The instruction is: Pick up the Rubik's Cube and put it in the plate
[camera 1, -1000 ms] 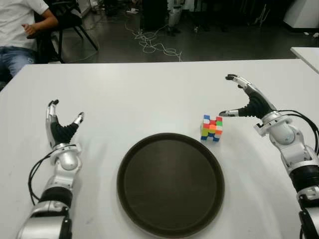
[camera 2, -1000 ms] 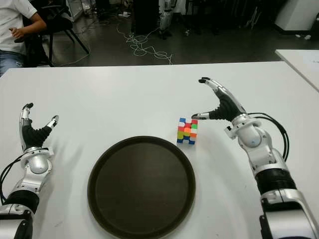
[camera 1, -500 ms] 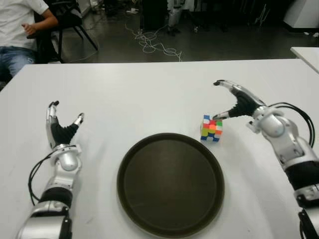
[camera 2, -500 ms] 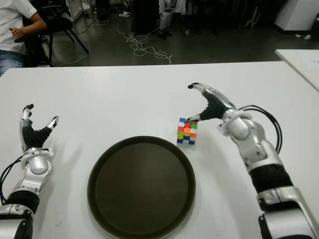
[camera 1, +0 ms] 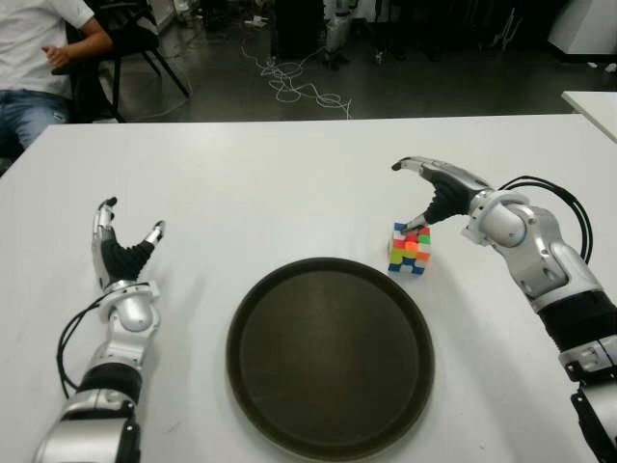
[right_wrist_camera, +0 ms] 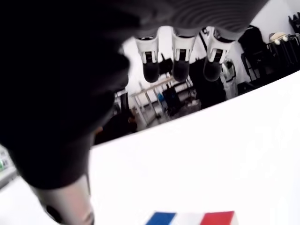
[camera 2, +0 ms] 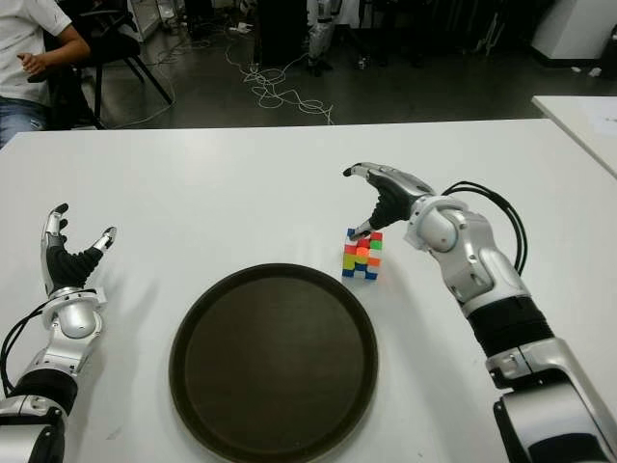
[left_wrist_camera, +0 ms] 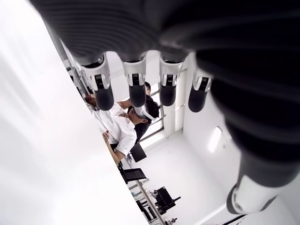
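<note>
Arching spread right hand (camera 2: 378,198) over Rubik's Cube (camera 2: 362,255), gripping nothing, ready to close; cube sitting on worktop (camera 2: 241,193) just beside plate (camera 2: 274,362)'s rim. Idling left hand (camera 1: 120,251), open, left of plate.

1 Rubik's Cube (camera 1: 409,248), 1 plate (camera 1: 330,356), 2 hands

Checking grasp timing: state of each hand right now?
Left hand: open, holding nothing, left of the plate.
Right hand: open, fingers spread over the Rubik's Cube, not yet gripping it.
</note>
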Available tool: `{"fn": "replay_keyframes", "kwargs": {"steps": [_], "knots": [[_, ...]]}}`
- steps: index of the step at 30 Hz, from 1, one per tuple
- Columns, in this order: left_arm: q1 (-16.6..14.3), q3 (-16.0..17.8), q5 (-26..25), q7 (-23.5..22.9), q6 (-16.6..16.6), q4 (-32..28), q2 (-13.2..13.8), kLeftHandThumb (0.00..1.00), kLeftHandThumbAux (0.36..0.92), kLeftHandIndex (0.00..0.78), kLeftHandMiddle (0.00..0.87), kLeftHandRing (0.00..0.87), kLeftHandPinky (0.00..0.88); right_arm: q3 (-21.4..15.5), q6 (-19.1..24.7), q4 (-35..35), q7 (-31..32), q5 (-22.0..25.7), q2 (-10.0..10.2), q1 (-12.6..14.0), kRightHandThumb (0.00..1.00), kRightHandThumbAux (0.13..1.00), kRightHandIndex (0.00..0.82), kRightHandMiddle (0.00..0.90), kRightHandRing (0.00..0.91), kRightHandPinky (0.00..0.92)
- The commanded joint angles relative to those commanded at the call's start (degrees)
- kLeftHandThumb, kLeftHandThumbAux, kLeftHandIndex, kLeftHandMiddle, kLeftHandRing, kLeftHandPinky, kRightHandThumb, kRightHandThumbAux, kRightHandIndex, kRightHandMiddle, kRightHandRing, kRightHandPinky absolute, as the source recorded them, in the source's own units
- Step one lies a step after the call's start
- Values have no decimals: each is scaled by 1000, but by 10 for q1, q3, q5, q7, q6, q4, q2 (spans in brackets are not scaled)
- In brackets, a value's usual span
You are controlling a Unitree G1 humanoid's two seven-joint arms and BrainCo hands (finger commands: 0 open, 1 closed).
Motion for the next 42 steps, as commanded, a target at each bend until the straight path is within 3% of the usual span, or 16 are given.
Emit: {"fn": "replay_keyframes", "kwargs": {"steps": [1, 2, 5, 6, 9, 12, 14, 16, 21, 26, 30, 42], "knots": [[-2, 1, -2, -1, 1, 1, -1, 0, 680, 35, 79, 68, 48, 9, 3, 5, 13, -6, -1, -7, 0, 837, 22, 56, 54, 37], [-3, 1, -3, -2, 1, 2, -2, 0, 690, 37, 97, 91, 84, 16, 6, 9, 23, -10, -2, -13, 0, 869, 14, 72, 176, 125], [-4, 2, -5, -3, 1, 4, -3, 0, 697, 36, 99, 96, 89, 27, 13, 13, 40, -19, -4, -21, 0, 914, 4, 101, 367, 209], [-4, 2, -5, -3, 1, 4, -3, 0, 698, 35, 99, 96, 88, 29, 15, 13, 43, -20, -4, -22, 0, 918, 3, 104, 387, 216], [-5, 2, -4, 0, 1, 4, -3, 0, 698, 32, 72, 61, 52, 32, 18, 13, 52, -22, -4, -25, 0, 961, 0, 176, 532, 351], [-5, 2, -4, 1, 2, 3, -3, 0, 702, 33, 62, 48, 42, 33, 18, 13, 56, -22, -5, -25, 0, 983, 0, 215, 586, 422], [-4, 1, -3, 2, 4, 1, -2, 0, 701, 35, 53, 38, 30, 33, 18, 13, 56, -22, -6, -24, 52, 992, 0, 255, 635, 501], [-3, 1, -2, 3, 5, 0, -2, 0, 700, 34, 48, 32, 21, 33, 19, 11, 56, -23, -6, -22, 84, 995, 0, 279, 656, 538], [-3, 0, 1, 5, 5, 0, -1, 0, 701, 40, 59, 41, 31, 31, 17, 7, 53, -20, -7, -16, 126, 998, 0, 272, 684, 514], [-2, -1, 3, 6, 3, -1, -1, 0, 692, 42, 58, 39, 28, 28, 12, 4, 50, -14, -8, -10, 212, 998, 0, 223, 693, 517], [-1, -2, 4, 8, 2, -3, -1, 0, 701, 40, 61, 39, 22, 25, 9, 1, 53, -9, -10, -4, 270, 998, 0, 226, 697, 569], [-2, -5, 8, 11, 5, 0, 3, 0, 707, 38, 52, 29, 15, 12, 45, -85, 78, -8, -26, 41, 202, 994, 0, 541, 733, 720]]}}
